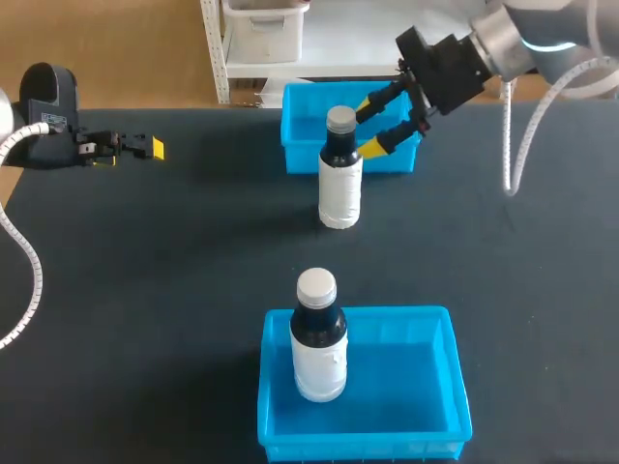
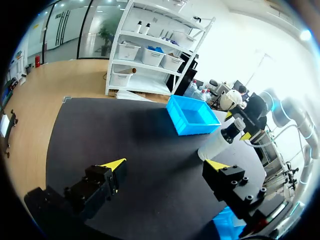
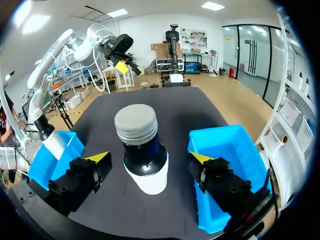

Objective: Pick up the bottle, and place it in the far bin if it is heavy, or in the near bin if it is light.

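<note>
A bottle with a white body, dark shoulder and grey cap stands upright on the black table, just in front of the far blue bin. My right gripper is beside its neck, open. In the right wrist view the bottle sits between and a little ahead of the fingertips, which stay clear of it. A second, similar bottle stands in the near blue bin. At the table's left edge my left gripper is open and holds nothing; its view shows its fingertips wide apart.
The far bin lies beside one right finger, the near bin with its bottle beside the other. The left wrist view shows the far bin and the standing bottle ahead, across bare mat.
</note>
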`<state>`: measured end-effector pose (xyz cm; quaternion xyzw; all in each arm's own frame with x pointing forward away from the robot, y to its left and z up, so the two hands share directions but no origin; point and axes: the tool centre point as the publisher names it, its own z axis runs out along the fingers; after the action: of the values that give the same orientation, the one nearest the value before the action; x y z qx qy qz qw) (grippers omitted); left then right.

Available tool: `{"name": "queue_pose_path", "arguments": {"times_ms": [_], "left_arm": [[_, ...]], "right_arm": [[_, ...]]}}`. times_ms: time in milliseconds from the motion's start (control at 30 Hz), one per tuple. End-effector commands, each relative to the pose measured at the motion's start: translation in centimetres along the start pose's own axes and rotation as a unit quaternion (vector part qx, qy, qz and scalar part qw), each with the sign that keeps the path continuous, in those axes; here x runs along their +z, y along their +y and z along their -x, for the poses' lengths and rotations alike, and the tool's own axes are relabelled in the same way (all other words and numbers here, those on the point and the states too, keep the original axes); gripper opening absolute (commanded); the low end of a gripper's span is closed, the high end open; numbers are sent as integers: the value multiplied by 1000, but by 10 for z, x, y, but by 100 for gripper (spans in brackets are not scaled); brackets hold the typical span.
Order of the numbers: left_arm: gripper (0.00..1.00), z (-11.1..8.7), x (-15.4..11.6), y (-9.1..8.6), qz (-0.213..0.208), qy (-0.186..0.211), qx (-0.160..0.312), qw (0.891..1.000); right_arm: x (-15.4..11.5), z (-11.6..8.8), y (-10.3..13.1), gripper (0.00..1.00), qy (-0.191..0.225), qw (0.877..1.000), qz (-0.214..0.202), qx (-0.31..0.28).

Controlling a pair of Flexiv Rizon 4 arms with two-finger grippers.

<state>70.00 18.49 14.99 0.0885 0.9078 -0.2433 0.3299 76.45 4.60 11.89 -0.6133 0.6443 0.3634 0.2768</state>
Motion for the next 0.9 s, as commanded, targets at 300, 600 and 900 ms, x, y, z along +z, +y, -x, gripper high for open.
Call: {"name": "queue_pose_path", "arguments": {"times_ms": [300, 600, 900], "left_arm": [[100, 0, 0, 0, 0, 0, 0, 1000], [100, 0, 0, 0, 0, 0, 0, 1000], [100, 0, 0, 0, 0, 0, 0, 1000]], "right_arm": [[18, 10, 2, 100, -5, 1000, 6, 5], [28, 15, 6, 100, -3, 1000, 11, 5], [31, 16, 9, 90, -5, 1000, 12, 4]]}}
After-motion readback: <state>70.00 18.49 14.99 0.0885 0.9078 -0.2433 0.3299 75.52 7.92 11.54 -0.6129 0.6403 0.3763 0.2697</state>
